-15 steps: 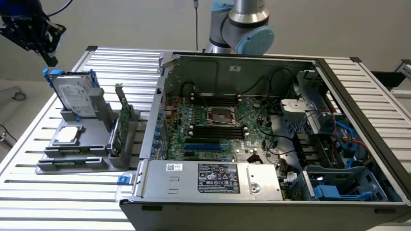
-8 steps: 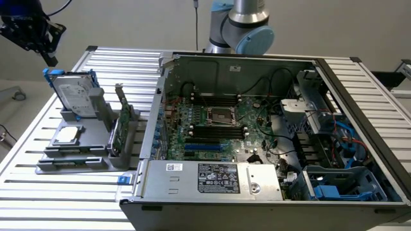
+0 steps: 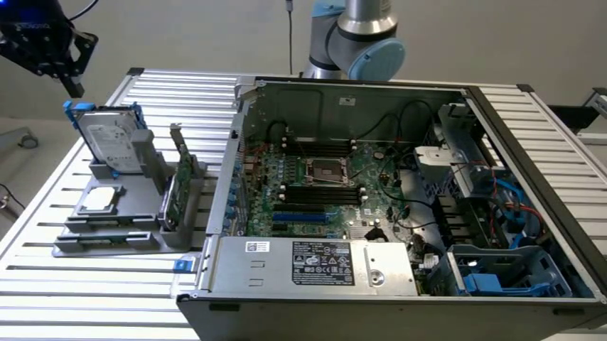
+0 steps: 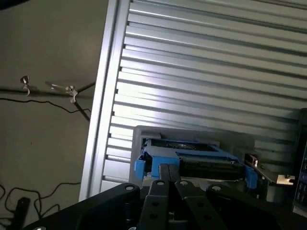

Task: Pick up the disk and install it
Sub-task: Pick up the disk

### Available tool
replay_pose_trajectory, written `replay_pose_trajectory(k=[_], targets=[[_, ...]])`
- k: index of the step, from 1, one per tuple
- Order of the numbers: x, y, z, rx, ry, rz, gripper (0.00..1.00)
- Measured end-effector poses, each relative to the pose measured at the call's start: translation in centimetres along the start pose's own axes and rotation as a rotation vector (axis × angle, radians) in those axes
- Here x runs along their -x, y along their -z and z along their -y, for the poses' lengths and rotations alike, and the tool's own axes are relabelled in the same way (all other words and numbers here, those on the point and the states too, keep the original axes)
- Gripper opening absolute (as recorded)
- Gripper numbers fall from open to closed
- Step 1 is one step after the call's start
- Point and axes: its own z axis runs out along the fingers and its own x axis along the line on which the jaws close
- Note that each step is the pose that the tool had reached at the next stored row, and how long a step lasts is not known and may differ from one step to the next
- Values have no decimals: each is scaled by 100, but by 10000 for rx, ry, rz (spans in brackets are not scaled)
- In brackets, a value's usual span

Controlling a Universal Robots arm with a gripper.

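Observation:
The disk (image 3: 109,138) is a silver-grey hard drive with a white label in a blue plastic frame. It stands upright in a grey holder (image 3: 114,231) at the exterior view's left. My black gripper (image 3: 73,87) hangs a little above the disk's upper corner, apart from it. In the wrist view the two fingers (image 4: 165,175) press together with nothing between them, and the disk's blue-framed top edge (image 4: 192,157) lies just beyond the tips.
A small silver chip (image 3: 99,201) and a green circuit card (image 3: 180,181) share the grey holder. An open computer case (image 3: 379,185) stands on the slatted aluminium table (image 3: 57,284), with blue drive cages (image 3: 502,273) at its near right corner. Cables lie on the floor (image 4: 43,120) past the table edge.

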Motion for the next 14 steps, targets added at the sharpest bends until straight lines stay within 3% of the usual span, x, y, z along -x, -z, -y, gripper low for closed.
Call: replay_pose_trajectory(k=[14], targets=[[0,0,0,31,2539,-71,11]])
